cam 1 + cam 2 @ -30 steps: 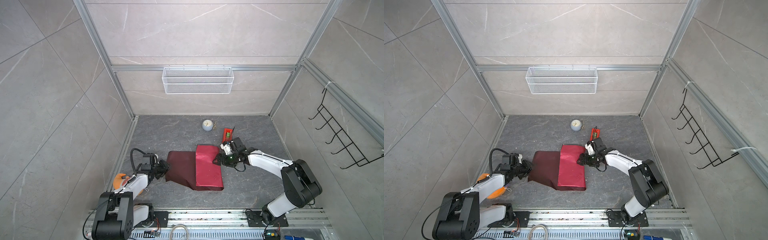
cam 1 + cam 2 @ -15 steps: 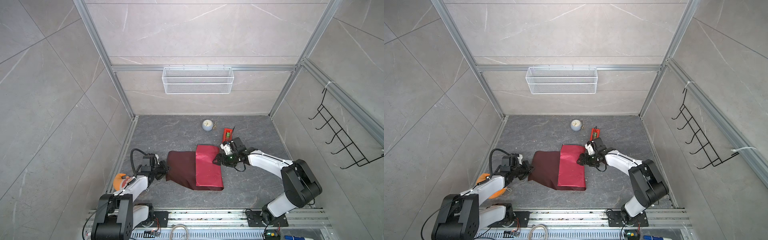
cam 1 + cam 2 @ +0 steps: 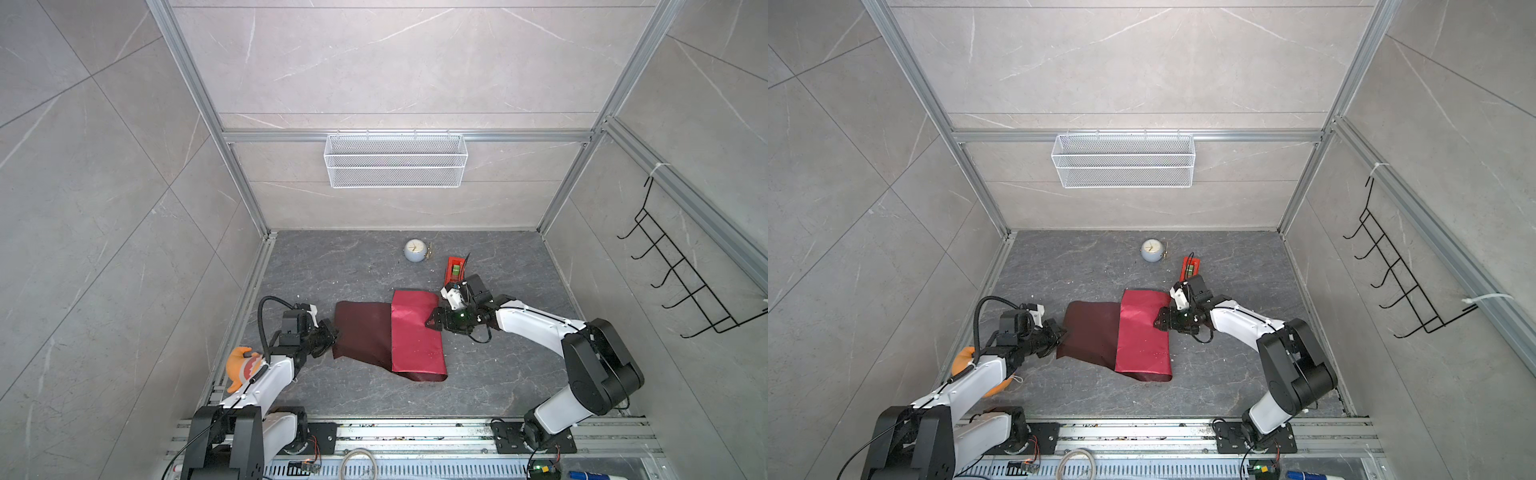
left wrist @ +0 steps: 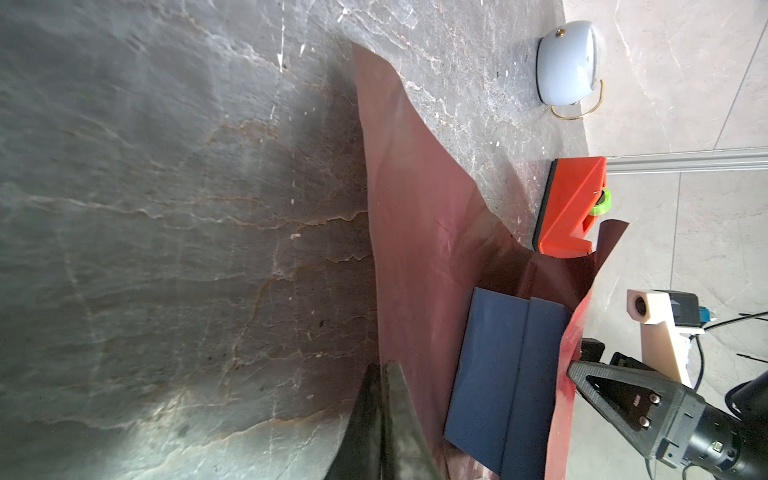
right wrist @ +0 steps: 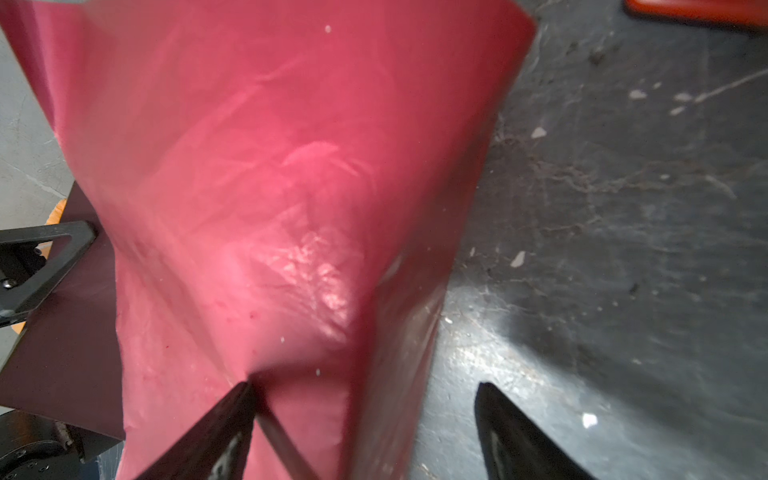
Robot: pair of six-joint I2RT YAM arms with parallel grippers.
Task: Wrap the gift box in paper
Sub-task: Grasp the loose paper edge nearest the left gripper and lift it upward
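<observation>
maroon paper's left part lifted off the tabletop | right half already flipped shiny-red over the gift box, tucked under that flap | left tool clenched on the paper's free edge | right tool spread wide, one finger on the flap | todo imo: second flap, both ends

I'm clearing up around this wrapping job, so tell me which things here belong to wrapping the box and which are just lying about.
For the job: paper; gift box, lying in the paper's fold; probably the tape dispenser.
Just lying about: clock; orange toy; wire basket on the back wall.
</observation>
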